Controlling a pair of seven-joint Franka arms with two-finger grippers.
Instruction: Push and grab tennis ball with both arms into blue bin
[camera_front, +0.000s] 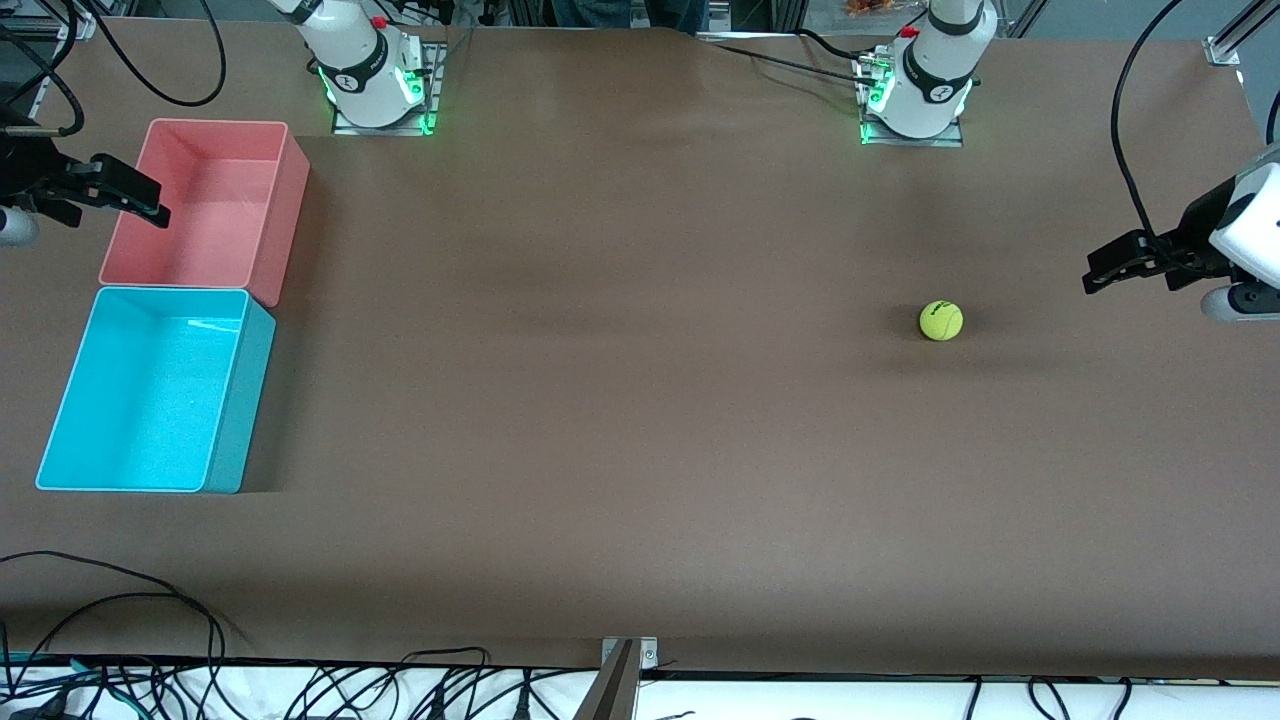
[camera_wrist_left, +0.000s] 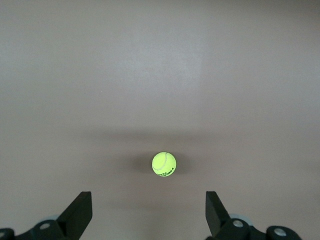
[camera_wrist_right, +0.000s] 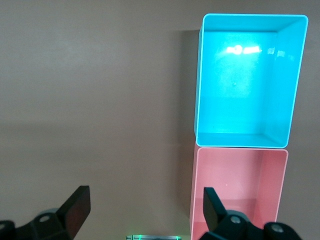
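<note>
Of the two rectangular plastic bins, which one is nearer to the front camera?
The bright cyan rectangular plastic bin. It lies lower in the front view than the pink rectangular plastic bin, which sits right beside it, closer to the right arm's base.

Matt brown table (camera_front: 620, 400), smooth; fuzzy felt tennis ball (camera_front: 941, 321), right of centre; glossy thin plastic blue bin (camera_front: 232, 400), lower left, with glints inside; duller pink bin (camera_front: 280, 210) above it; matt black gripper fingers (camera_wrist_left: 80, 212), left and right edges.
</note>
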